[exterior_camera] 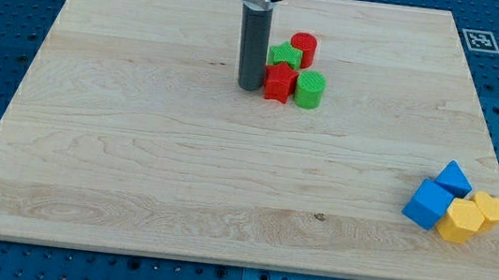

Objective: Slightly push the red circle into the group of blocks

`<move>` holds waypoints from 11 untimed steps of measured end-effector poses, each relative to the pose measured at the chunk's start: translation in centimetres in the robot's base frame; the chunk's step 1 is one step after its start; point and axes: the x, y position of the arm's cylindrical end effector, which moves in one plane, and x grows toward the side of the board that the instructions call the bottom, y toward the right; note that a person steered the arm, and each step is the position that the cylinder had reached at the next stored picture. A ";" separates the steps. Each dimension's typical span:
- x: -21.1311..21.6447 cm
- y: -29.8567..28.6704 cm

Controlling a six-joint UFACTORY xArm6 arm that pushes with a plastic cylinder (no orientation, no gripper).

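Observation:
The red circle [303,47] stands at the top middle of the wooden board [136,146], touching a green star [284,55] on its lower left. Below them sit a red star [280,81] and a green cylinder [310,88], all packed in one group. My tip [250,86] rests on the board just left of the red star, close to it or touching it. The rod rises from there and hides the board behind it.
At the view's lower right lie a blue cube [428,203], a blue triangular block [454,177], a yellow hexagon [460,221] and a yellow heart [491,207], clustered near the board's right edge. A marker tag [479,39] sits off the board's top right corner.

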 end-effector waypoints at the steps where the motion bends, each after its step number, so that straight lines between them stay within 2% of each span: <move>1: -0.1 -5.6; 2: -5.7 -8.0; 3: -12.5 -5.2; 4: -15.9 1.9; 5: -15.6 7.5; 8: -6.2 7.4; 9: -6.0 7.4; 11: -13.0 10.5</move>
